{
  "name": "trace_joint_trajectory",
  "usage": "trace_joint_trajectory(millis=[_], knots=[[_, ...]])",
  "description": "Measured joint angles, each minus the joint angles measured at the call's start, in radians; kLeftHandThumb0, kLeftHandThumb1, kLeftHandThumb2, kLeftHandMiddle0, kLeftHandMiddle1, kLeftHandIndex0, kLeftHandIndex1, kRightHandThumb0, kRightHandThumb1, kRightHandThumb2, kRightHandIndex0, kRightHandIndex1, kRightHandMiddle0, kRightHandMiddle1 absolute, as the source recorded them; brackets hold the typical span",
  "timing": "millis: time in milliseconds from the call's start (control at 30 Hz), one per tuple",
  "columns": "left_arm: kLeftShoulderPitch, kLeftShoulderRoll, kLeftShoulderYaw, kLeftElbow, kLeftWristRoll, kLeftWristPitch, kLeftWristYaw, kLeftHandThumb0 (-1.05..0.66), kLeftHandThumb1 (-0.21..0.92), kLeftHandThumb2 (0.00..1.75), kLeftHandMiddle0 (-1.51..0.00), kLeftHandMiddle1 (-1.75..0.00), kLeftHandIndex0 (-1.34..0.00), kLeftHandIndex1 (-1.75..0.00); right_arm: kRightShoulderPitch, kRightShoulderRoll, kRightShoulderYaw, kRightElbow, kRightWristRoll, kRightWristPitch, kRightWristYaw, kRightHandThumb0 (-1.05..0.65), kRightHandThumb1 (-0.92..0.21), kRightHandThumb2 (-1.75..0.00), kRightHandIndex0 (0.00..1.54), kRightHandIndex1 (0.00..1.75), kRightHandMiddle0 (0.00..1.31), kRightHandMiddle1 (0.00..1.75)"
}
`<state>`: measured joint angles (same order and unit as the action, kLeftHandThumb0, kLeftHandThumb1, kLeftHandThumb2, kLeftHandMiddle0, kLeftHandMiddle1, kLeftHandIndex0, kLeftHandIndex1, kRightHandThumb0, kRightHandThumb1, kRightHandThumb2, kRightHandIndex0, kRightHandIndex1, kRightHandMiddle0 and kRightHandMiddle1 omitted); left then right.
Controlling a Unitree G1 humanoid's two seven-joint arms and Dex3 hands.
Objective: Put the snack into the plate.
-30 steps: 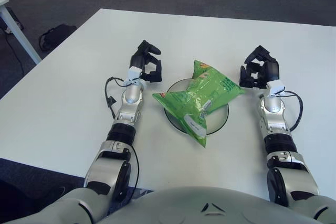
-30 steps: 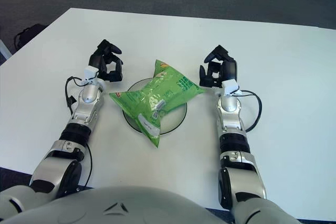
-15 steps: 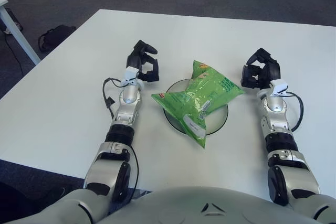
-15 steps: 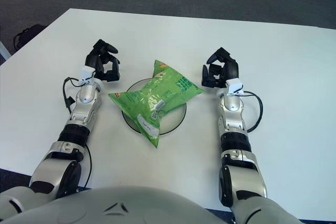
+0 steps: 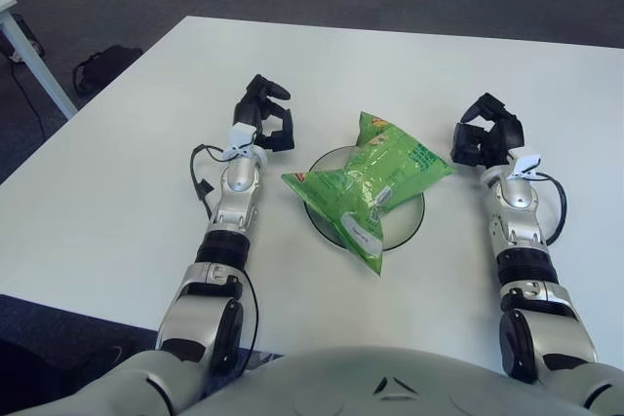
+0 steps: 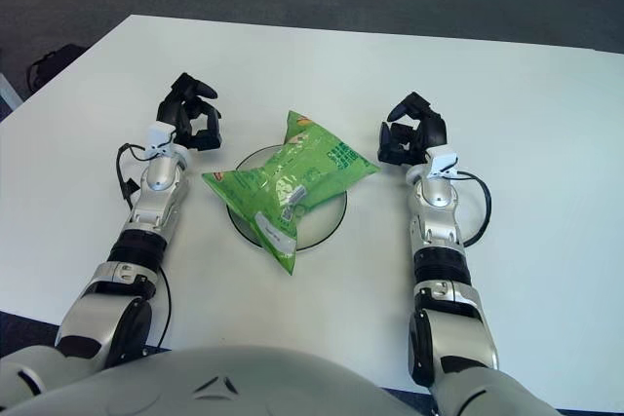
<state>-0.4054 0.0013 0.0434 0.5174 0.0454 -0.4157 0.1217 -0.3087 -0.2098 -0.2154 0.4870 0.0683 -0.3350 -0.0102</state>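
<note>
one snack (image 5: pixel 370 187) seemingly on plate (image 5: pixel 413 218)

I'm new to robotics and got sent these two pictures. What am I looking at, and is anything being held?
Both pictures come from a stereo camera on a humanoid robot's head, looking down at a white table; its two eyes sit slightly apart. The grey arms are the robot's own. A green snack bag lies on a round plate, overhanging its rim. The left hand is left of the plate, the right hand right of it. Both have curled fingers and hold nothing.
</note>
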Motion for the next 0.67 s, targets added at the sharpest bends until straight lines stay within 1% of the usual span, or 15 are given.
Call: trace_joint_trajectory(millis=[333,500,667], knots=[[-0.003,-0.001,-0.001,0.011,0.000,-0.011,-0.001,-0.01,0.20,1.45,-0.58,-1.75,-0.57,-1.75,0.056,0.007,-0.011,-0.112,0.000,0.093,-0.021,-0.48,-0.32,-1.31,1.32,1.75,0.61,1.75],[-0.006,-0.001,-0.001,0.023,0.001,-0.015,-0.001,-0.01,0.21,1.45,-0.58,-1.75,-0.57,-1.75,0.065,0.014,-0.027,-0.134,0.015,0.144,-0.032,-0.48,-0.32,-1.31,1.32,1.75,0.61,1.75],[-0.008,-0.001,-0.002,0.031,0.002,-0.016,-0.001,-0.01,0.21,1.45,-0.58,-1.75,-0.57,-1.75,0.071,0.018,-0.036,-0.149,0.033,0.177,-0.034,-0.48,-0.33,-1.30,1.33,1.75,0.60,1.75]])
